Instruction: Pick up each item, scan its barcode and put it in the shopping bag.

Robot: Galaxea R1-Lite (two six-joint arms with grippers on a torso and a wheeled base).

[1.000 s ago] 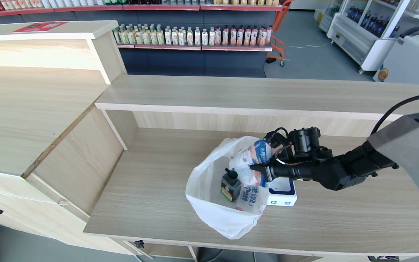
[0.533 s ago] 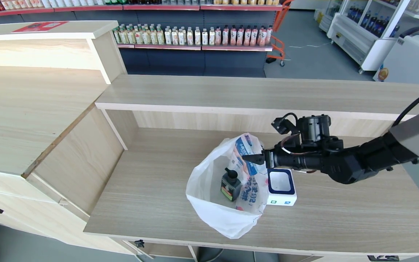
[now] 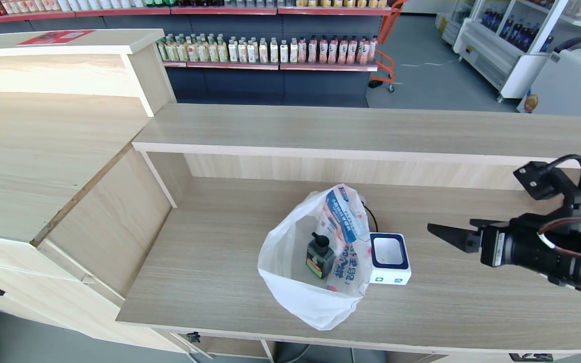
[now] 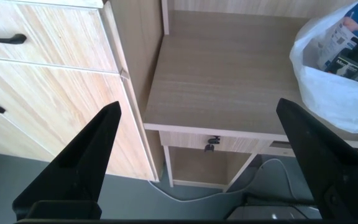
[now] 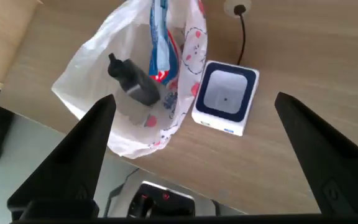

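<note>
So here's where I'm at. My right gripper (image 5: 194, 98) is empty, its fingers (image 5: 73, 162) spread wide apart with nothing between them. In the head view it hangs above the counter (image 3: 210, 262), off to my right of the scanner (image 3: 390, 257) and well apart from the shopping bag (image 3: 290, 282).

The bag is a white plastic one. It sits on the lower wooden counter near the front edge with its mouth open. Inside there's a dark pump bottle (image 3: 319, 257) standing upright. Right behind it, a tall blue, white and orange packet (image 3: 341, 217) leans against the bag's far side and pokes up above the rim.

The scanner is a little white box with a dark blue frame around its window. It's just beside the bag on my right, close enough that the plastic seems to touch it. A black cable (image 3: 371, 217) runs from behind it toward the back of the counter.

My left gripper (image 4: 197, 104) has nothing in it either, fingers (image 4: 73, 168) wide apart. Its own camera looks down on the counter's front left corner, the drawers (image 4: 42, 74) with black handles alongside, and the bag at the edge of the view.
</note>
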